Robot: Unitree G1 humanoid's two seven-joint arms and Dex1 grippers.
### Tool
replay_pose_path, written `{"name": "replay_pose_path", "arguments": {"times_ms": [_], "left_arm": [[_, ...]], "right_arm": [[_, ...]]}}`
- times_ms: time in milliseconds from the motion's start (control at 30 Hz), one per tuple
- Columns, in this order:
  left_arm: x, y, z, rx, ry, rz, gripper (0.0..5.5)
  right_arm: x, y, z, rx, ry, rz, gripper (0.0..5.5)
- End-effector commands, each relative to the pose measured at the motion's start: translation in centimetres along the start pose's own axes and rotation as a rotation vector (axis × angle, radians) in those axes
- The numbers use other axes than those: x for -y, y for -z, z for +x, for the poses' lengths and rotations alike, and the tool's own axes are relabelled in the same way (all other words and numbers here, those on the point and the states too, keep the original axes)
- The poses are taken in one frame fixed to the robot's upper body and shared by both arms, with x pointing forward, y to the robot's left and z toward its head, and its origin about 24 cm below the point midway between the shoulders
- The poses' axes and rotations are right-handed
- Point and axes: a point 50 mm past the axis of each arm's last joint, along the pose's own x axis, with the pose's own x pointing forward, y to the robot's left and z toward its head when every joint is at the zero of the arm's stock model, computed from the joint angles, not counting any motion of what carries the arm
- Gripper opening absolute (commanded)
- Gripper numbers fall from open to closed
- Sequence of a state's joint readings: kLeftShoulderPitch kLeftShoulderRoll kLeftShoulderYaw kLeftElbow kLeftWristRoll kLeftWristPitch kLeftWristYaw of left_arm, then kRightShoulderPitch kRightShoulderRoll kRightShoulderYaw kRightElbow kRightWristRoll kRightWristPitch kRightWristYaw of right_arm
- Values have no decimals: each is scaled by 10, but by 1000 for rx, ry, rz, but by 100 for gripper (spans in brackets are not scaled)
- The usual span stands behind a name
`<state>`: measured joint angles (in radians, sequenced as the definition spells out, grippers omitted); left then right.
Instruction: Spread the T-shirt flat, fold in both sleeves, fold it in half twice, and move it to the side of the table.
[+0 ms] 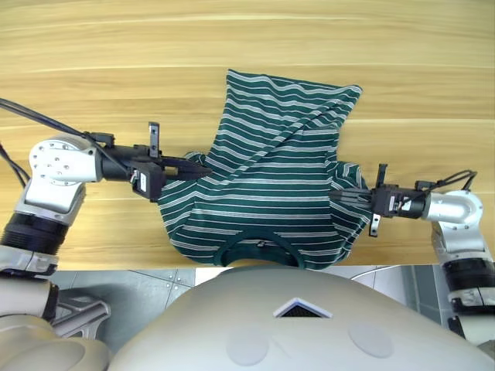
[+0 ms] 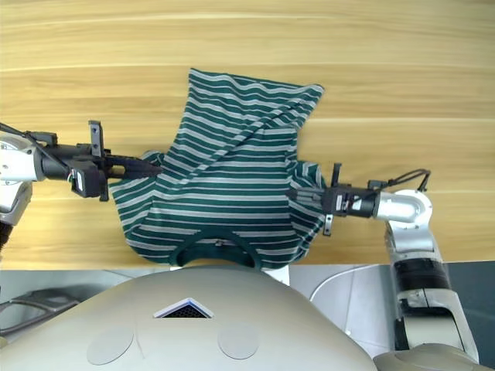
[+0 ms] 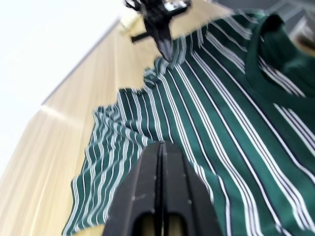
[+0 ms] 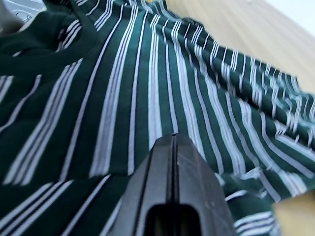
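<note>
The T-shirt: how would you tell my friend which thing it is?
Look at the big wooden table. Near its front edge, between the left gripper and right gripper, lies the T-shirt. It is the only cloth there, dark green with thin white stripes, rumpled, its collar toward the robot.

Facing each other, left claw (image 1: 204,170) and right claw (image 1: 339,195) are pressed closed.
</note>
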<state>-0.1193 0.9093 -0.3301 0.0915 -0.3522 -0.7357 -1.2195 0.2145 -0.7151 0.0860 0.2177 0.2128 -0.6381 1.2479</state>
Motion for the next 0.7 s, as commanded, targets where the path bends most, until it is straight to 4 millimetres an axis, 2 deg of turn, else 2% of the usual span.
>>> {"name": "replay_pose_path", "arguments": {"times_ms": [33, 167, 333, 567, 700], "left_arm": [[-14, 2, 5, -1, -27, 39, 0], [-24, 9, 10, -5, -82, 54, 0], [-29, 21, 16, -37, -121, 61, 0], [-40, 41, 28, -111, -149, 77, 0], [-60, 55, 43, -162, -186, 95, 0]], "right_arm": [[-10, 9, -3, -98, -8, 16, 1], [-28, 24, -7, -207, -20, 51, 1], [-40, 31, -29, -304, 20, 72, 1], [-45, 16, -60, -336, 122, 44, 1], [-41, 7, -60, -312, 137, 15, 1]]}}
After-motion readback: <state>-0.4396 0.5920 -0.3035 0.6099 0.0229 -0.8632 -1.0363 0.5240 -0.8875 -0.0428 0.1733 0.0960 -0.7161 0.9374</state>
